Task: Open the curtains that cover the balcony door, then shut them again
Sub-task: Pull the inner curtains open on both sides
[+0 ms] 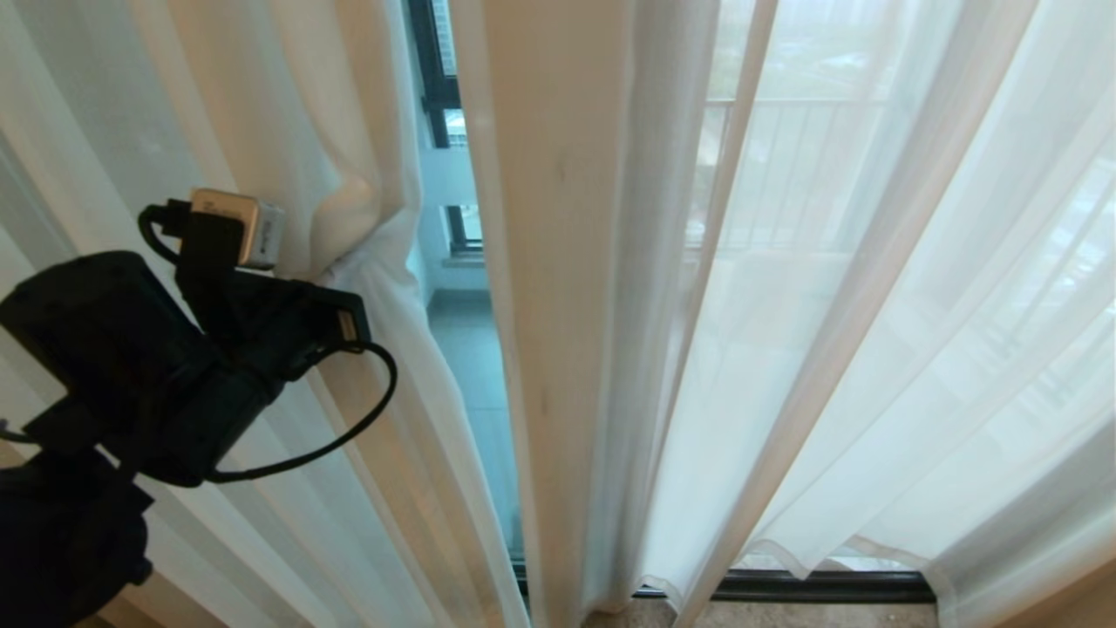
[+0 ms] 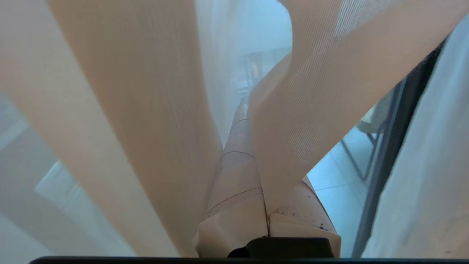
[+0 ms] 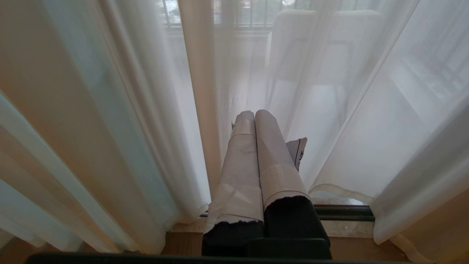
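the left gripper (image 2: 253,121) is pinching a fold of the left curtain (image 1: 349,218), drawn left off a narrow gap showing the door (image 1: 436,96); the thin sheer could slip from the fingers (image 2: 238,176) if the pull turns sharp.

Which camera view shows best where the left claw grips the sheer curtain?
The left wrist view: the left claw is shut on a fold of the sheer curtain. The head view shows only the bunched fabric beyond the arm. The right wrist view shows nothing of this grip.
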`<state>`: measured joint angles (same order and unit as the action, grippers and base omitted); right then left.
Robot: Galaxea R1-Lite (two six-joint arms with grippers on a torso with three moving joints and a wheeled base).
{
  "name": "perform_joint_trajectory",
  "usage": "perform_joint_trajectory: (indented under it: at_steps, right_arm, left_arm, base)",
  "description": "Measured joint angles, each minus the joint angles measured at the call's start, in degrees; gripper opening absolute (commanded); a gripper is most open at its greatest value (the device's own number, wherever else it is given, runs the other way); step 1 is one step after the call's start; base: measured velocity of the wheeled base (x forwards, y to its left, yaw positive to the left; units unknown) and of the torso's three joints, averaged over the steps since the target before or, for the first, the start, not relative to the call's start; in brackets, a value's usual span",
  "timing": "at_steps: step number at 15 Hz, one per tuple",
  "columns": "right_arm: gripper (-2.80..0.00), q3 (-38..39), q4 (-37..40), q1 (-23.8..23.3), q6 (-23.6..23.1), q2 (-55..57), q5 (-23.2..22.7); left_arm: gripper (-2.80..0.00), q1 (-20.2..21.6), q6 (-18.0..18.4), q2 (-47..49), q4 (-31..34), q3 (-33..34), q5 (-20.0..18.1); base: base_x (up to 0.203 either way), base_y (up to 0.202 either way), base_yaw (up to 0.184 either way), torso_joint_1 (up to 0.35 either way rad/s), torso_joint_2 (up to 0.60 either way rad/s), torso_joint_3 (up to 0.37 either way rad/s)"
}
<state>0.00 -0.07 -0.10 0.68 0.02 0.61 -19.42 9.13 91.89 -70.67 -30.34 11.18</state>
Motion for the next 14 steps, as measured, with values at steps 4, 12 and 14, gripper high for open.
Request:
perform_joint_trajectory:
  at_steps: [4, 12, 14]
  right_arm:
    - [-2.8, 0.0, 0.0, 0.0, 0.0, 0.0, 0.0]
    - [-2.8, 0.0, 0.0, 0.0, 0.0, 0.0, 0.0]
    - [-2.8, 0.0, 0.0, 0.0, 0.0, 0.0, 0.0]
  left_arm:
    - [-2.8, 2.8, 0.9, -2.2, -0.1, 0.7, 3.8]
    - [-2.8, 7.2, 2.0, -5.4, -0.1, 2.9, 4.6]
    - [-2.8, 7.7, 1.9, -6.3, -0.1, 4.1, 4.6]
  base:
    - [0.0, 0.0, 0.0, 0.0, 0.0, 0.0]
    - [0.0, 0.0, 0.0, 0.0, 0.0, 0.0]
    - [0.0, 0.0, 0.0, 0.0, 0.0, 0.0]
